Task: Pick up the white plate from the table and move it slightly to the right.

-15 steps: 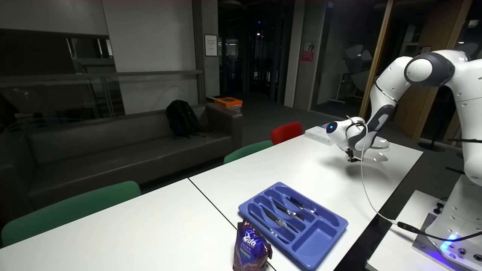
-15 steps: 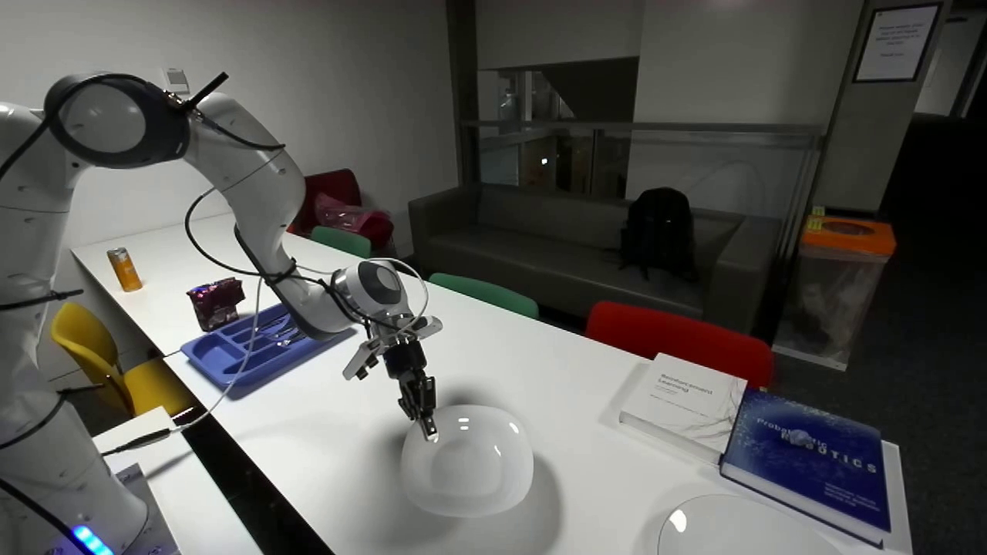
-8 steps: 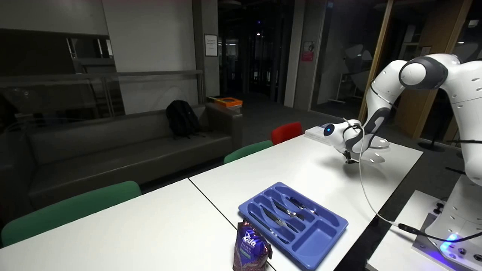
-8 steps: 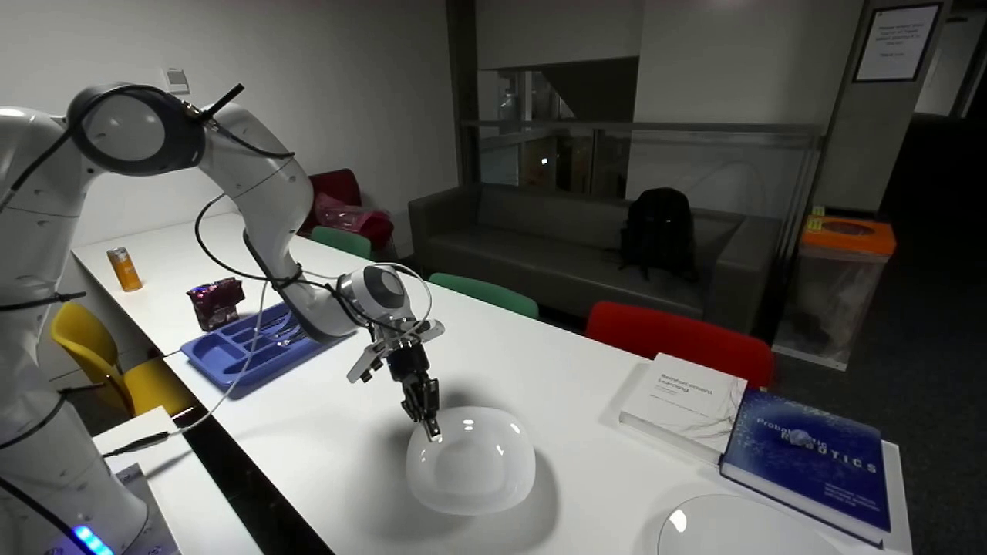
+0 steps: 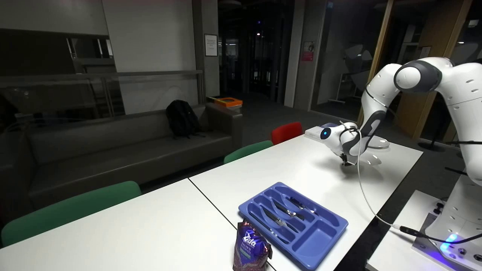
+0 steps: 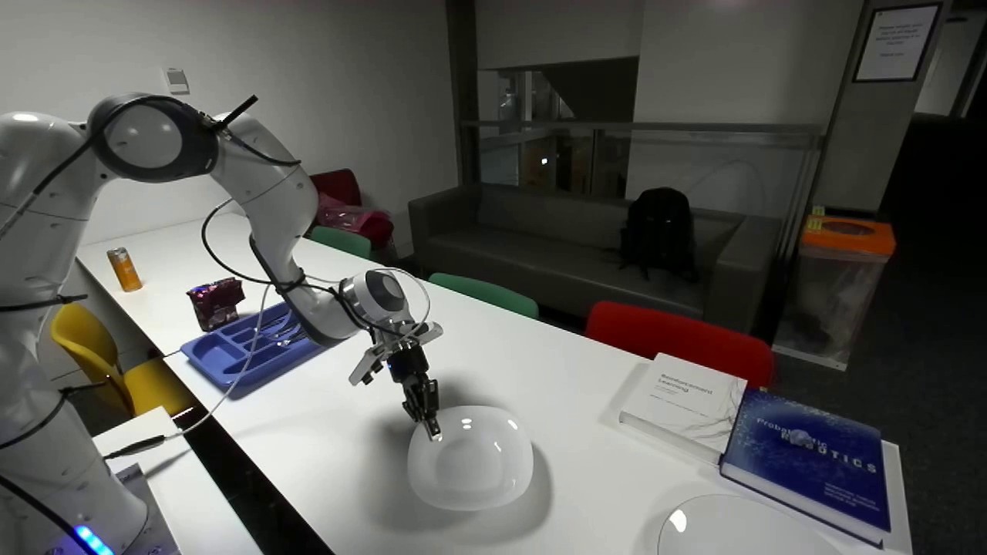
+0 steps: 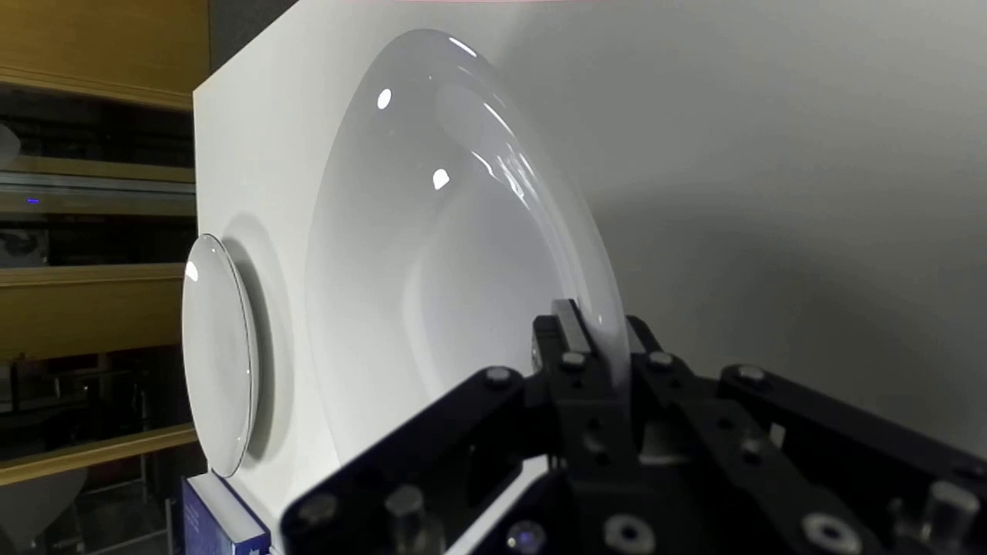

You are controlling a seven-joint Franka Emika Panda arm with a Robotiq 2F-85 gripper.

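Note:
The white plate point(image 6: 472, 466) is a deep, glossy dish with a raised rim. It also shows in the wrist view point(image 7: 470, 223) and, partly behind the gripper, in an exterior view point(image 5: 372, 160). My gripper point(image 7: 601, 327) is shut on its rim, one finger inside the dish and one outside. In the exterior views the gripper point(image 6: 432, 432) point(image 5: 347, 162) holds the edge nearest the arm. The plate's shadow on the white table point(image 6: 586, 401) is set off from it, so it appears held a little above the top.
A flatter white plate point(image 6: 740, 528) lies near the table's end, beside a white book point(image 6: 686, 401) and a blue book point(image 6: 806, 462). A blue cutlery tray point(image 5: 316, 241) and a purple bag point(image 5: 250, 248) stand farther along. An orange can point(image 6: 123, 270) is at the far end.
The gripper and held plate have moved slightly towards the blue tray and lower, the plate closer to its shadow. The grip on the rim looks the same.

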